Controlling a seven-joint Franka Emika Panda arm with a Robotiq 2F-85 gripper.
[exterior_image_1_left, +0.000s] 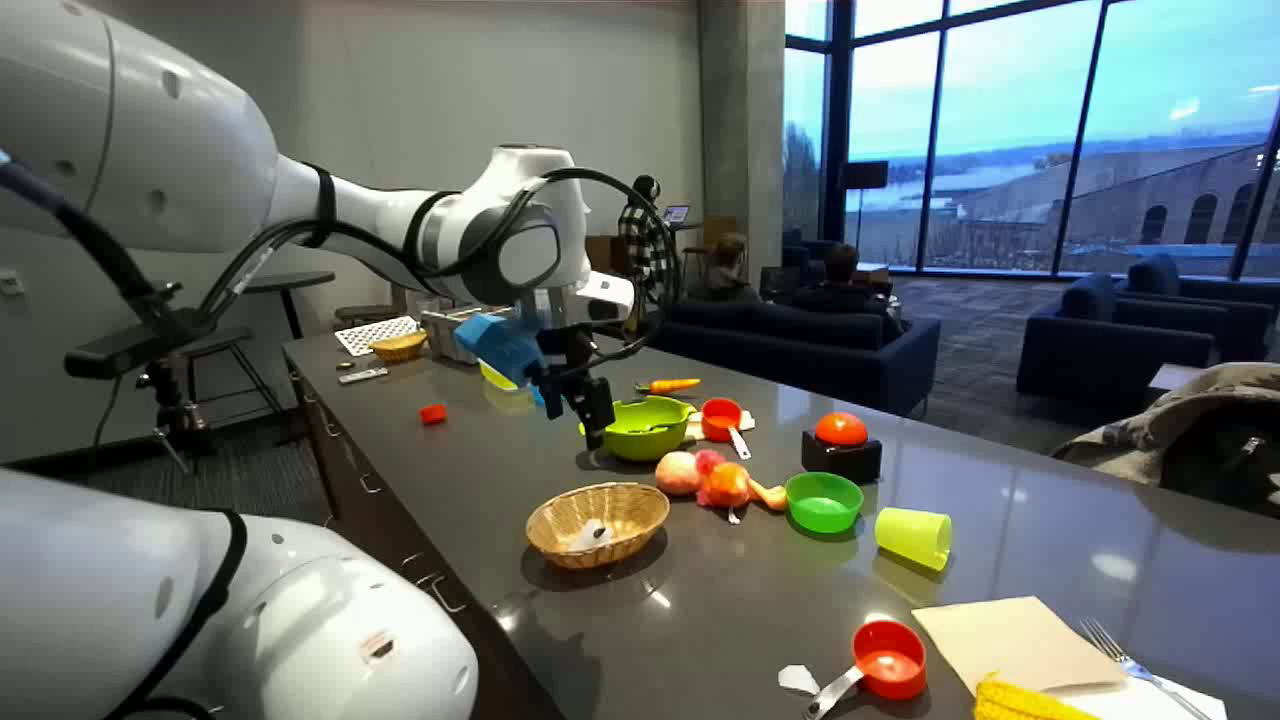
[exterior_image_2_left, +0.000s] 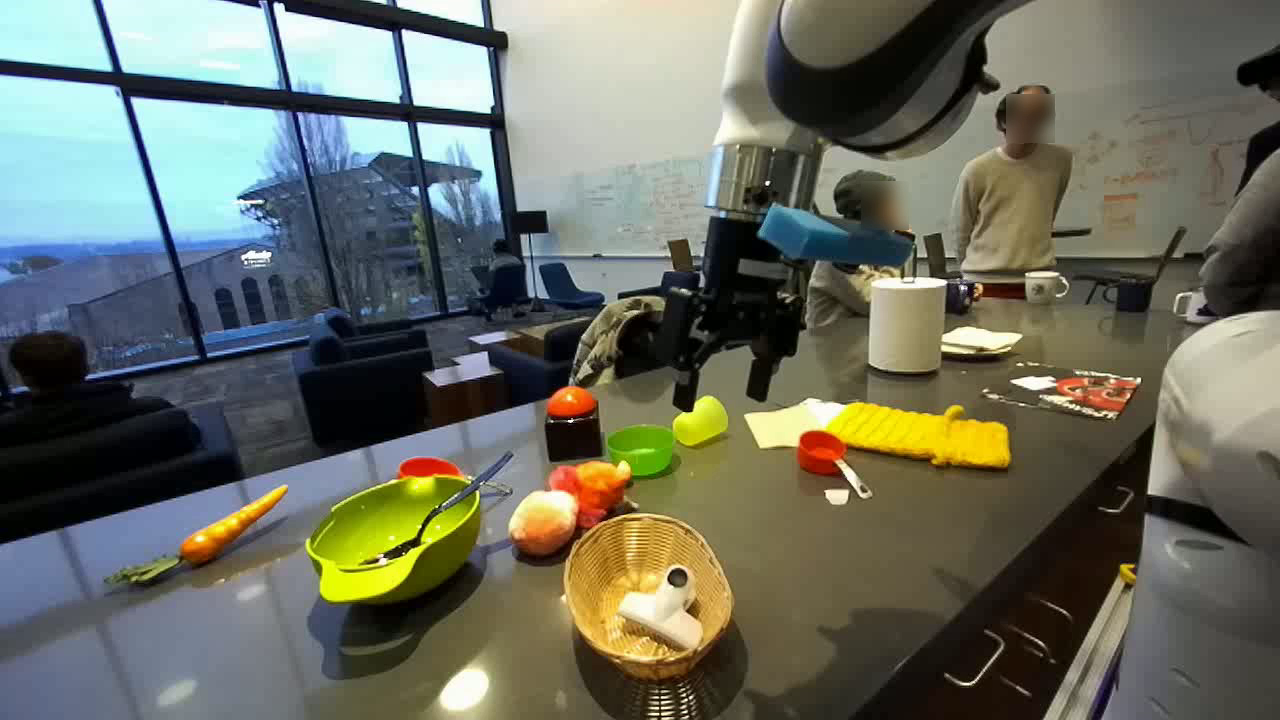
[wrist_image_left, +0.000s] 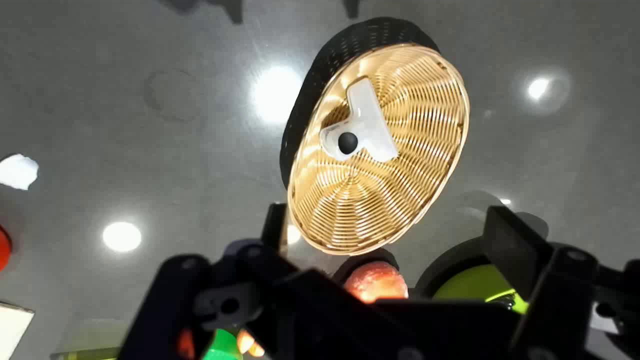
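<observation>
My gripper (exterior_image_1_left: 576, 412) is open and holds nothing, raised above the dark counter; its spread fingers also show in an exterior view (exterior_image_2_left: 722, 385) and in the wrist view (wrist_image_left: 387, 232). A wicker basket (wrist_image_left: 425, 115) lies below and ahead of the fingers, apart from them; it shows in both exterior views (exterior_image_1_left: 640, 510) (exterior_image_2_left: 600, 575). A white clip (wrist_image_left: 367, 122) with a black round end rests inside the basket, also visible in an exterior view (exterior_image_2_left: 660, 612). A peach (wrist_image_left: 376, 281) sits beside the basket. A green bowl (exterior_image_2_left: 345, 550) holds a dark utensil (exterior_image_2_left: 440, 520).
An orange-pink toy (exterior_image_1_left: 727, 484), small green bowl (exterior_image_1_left: 823, 505), tipped lime cup (exterior_image_1_left: 910, 537) and red-topped black box (exterior_image_1_left: 841, 455) line the counter. Red measuring cups (exterior_image_1_left: 890, 660), a carrot (exterior_image_2_left: 225, 530), yellow knitted cloth (exterior_image_2_left: 910, 433) and white cylinder (exterior_image_2_left: 905, 325) also lie around.
</observation>
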